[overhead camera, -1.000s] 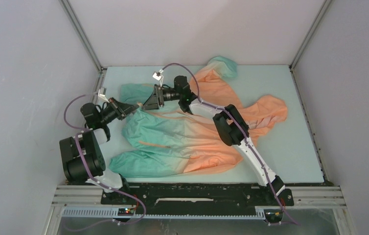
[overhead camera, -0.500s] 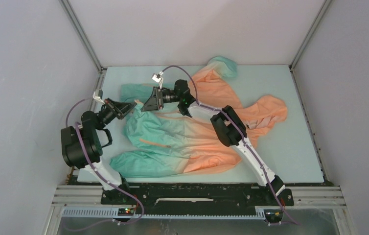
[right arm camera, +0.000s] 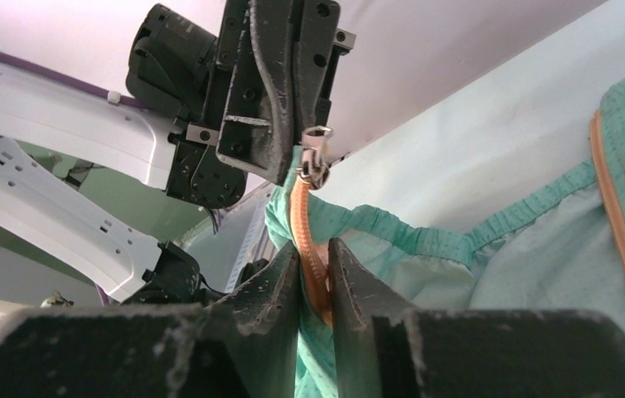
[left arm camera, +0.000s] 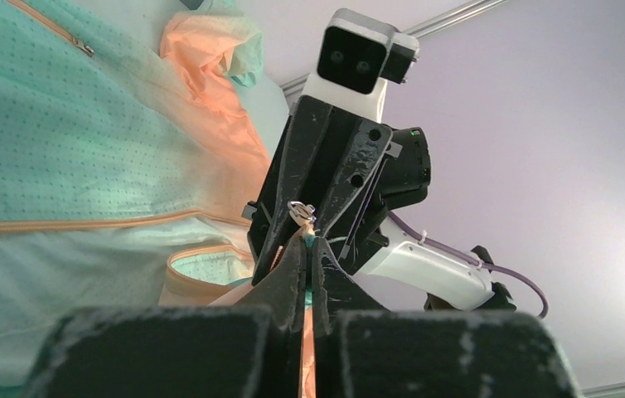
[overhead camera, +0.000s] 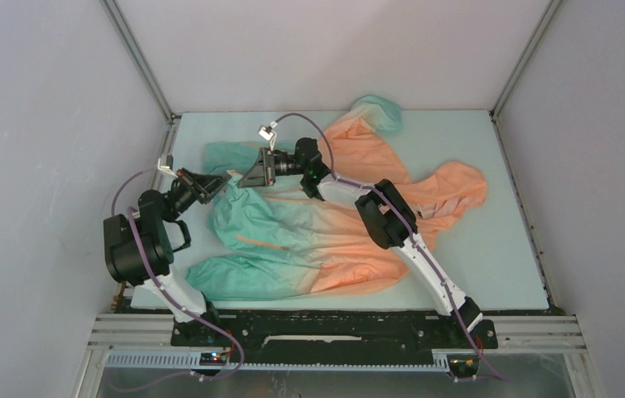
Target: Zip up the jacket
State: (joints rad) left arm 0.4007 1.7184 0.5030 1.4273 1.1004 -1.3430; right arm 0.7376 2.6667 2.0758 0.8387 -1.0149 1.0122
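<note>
**Left: left gripper.** It reaches in from the table's left side toward the hem end of the jacket. On my right wrist feed its fingers are pressed together, with the metal zip slider right at their tips. On its own camera an orange strip runs between the closed pads. I log it as clamped on the end of the zip.

**Just right of it: right gripper.** It points back at the left one, tips very near each other. Its fingers stand only a sliver apart, and the orange zip tape runs between them just short of the slider. I log it as closing on the tape.

**Centre: jacket.** It lies spread across the pale blue table, with the teal hem to the left, fading to orange toward the right.
- The hem corner is gathered up between the two grippers.
- An orange pocket trim shows on the teal front.
- The near sleeve lies along the front edge.
- The far sleeve ends in a teal cuff by the back wall.

**Right: hood.** It is orange, lies on the table and is well apart from both grippers.
</note>
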